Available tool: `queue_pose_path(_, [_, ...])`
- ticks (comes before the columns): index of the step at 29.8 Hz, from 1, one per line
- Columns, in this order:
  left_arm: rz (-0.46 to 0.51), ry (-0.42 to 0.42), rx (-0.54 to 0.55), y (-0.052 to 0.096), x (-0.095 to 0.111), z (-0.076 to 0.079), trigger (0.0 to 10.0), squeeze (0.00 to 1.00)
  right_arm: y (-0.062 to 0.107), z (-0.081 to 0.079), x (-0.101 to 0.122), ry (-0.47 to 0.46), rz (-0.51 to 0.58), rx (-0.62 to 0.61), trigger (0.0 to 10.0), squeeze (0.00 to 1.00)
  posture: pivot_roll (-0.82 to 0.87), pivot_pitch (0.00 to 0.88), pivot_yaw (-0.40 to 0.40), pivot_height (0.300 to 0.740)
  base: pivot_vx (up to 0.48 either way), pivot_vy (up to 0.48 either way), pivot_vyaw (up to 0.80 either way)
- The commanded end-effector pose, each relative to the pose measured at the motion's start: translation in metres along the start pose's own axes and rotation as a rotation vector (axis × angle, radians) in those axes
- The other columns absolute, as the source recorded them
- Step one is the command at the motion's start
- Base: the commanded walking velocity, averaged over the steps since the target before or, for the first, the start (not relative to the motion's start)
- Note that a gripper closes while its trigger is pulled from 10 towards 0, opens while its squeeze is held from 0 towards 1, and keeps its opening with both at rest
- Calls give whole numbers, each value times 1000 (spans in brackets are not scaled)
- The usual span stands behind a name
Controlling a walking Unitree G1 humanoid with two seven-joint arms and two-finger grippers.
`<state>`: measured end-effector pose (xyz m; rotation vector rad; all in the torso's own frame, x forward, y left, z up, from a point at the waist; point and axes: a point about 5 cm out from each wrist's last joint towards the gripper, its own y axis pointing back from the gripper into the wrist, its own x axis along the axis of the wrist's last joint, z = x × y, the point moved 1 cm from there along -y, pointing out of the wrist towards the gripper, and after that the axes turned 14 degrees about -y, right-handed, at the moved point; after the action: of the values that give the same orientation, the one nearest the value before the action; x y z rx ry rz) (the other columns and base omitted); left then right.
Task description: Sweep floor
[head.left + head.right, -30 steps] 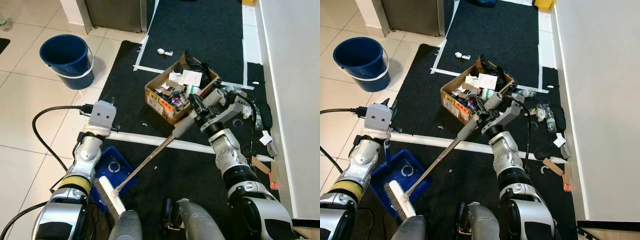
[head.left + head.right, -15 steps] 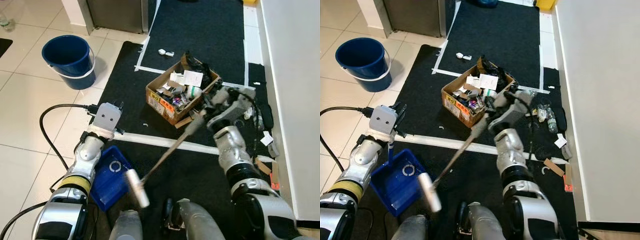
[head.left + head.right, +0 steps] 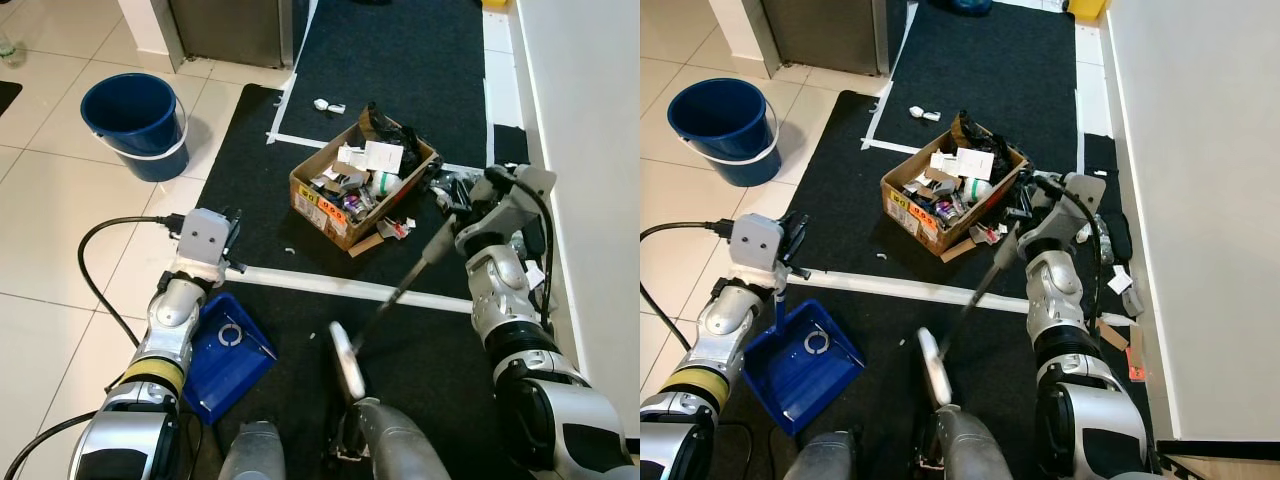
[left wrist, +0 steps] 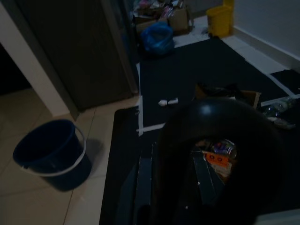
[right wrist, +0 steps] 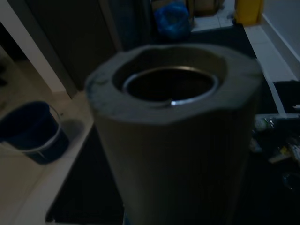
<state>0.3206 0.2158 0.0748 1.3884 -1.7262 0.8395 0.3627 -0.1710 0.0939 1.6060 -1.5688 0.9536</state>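
My right gripper (image 3: 462, 215) is shut on the grey padded top of the broom handle (image 3: 400, 290), close to the right wall. The handle slants down and left to the white broom head (image 3: 347, 362), which is over the black mat just in front of my legs. My left gripper (image 3: 225, 258) is shut on the thin handle of the blue dustpan (image 3: 205, 365). The pan rests at the mat's left edge with a small ring (image 3: 230, 335) in it. In the right wrist view the handle's open end (image 5: 171, 86) sits close to the lens.
A cardboard box (image 3: 325, 205) full of rubbish stands on the mat ahead, with scraps (image 3: 395, 228) spilled beside it. A blue bucket (image 3: 133, 120) is on the tiles at far left. Bottles and cardboard bits (image 3: 530, 275) lie along the right wall. A black cable (image 3: 95, 255) loops on the tiles.
The broom has swung right: its head left the dustpan and now sits in front of my legs. My right gripper moved toward the wall. The dustpan stayed put.
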Motion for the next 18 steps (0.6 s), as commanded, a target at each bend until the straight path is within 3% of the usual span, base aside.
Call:
queue_pose_path(1, [-112, 79, -33, 14, -22, 19, 10000, 0, 5, 9, -7, 8, -27, -44, 10000, 0, 125, 103, -66, 740, 0, 0, 0])
queue_pose_path(6, [-153, 166, -23, 18, -28, 28, 10000, 0, 9, 9, -20, 17, -68, -70, 10000, 0, 130, 96, -63, 740, -109, 0, 0])
queue_pose_path(18, [-144, 181, -52, 16, -25, 34, 10000, 0, 12, 6, -29, 26, -98, -71, 10000, 0, 134, 100, -55, 740, -321, 0, 0])
